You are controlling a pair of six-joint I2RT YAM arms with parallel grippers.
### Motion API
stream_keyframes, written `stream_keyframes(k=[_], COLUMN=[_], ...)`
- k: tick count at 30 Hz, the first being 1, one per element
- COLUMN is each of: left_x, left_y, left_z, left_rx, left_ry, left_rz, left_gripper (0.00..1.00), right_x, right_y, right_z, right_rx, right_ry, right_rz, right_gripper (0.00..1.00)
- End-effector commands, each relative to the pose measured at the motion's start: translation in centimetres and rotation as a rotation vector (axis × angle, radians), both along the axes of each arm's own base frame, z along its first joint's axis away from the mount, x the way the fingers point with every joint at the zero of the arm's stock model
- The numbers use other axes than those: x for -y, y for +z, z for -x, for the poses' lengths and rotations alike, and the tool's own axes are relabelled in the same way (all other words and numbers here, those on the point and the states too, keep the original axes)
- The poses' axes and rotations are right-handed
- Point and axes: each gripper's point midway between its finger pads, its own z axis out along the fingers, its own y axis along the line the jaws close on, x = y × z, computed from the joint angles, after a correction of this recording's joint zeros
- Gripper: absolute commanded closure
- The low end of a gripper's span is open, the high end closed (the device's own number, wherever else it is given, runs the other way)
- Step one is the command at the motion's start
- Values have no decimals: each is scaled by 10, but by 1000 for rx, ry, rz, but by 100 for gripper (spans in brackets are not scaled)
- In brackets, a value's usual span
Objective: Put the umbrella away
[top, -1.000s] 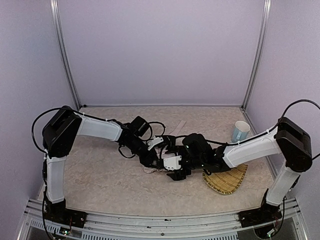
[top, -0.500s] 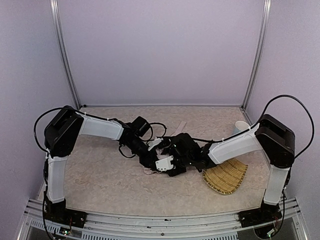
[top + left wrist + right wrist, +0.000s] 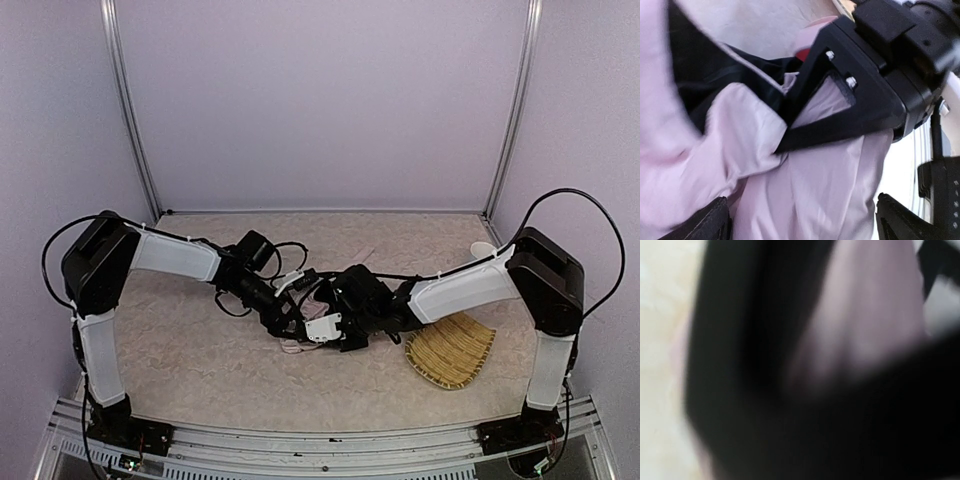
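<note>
The umbrella point(image 3: 292, 346) lies bunched at mid-table, with only a little of its pale pink fabric showing under the two wrists. My left gripper point(image 3: 290, 320) hangs over it from the left. In the left wrist view its jaws point(image 3: 805, 222) stand wide open over the pink fabric point(image 3: 830, 190), and the fingers point(image 3: 715, 222) sit at the bottom corners. My right gripper point(image 3: 333, 328) meets it from the right. One of its black fingers point(image 3: 840, 110) presses into the fabric, which bunches at its tip beside the black lining point(image 3: 705, 85). The right wrist view is a dark blur with pink cloth point(image 3: 870, 315).
A woven straw tray point(image 3: 455, 355) lies at the right front, under the right forearm. A pale cup point(image 3: 482, 248) peeks out behind that arm near the right wall. Loose cables loop over both wrists. Pale lavender walls and metal posts close in the table.
The left gripper opened, let go of the fabric and drew a little to the left. The right gripper slid left onto the umbrella and closed.
</note>
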Motion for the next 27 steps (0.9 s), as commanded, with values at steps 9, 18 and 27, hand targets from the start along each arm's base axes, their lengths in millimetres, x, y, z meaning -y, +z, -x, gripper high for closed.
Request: stream_keyframes(k=[9,18,27], left_x=[-66,-64,-37], left_y=[127,141,66], left_z=[-41,39,59], left_rx=[484,916,1014], left_ry=[423,299,94], left_rz=[338,297,-34], left_gripper=[1,12,7], right_x=[24,28,41], right_y=[-36,-35,-63], right_z=[64,93,100], right_rx=[-534,-1107,-1333], right_ry=[-71,-183,-302], right_rz=[131,146,205], right_gripper=[76,74,77])
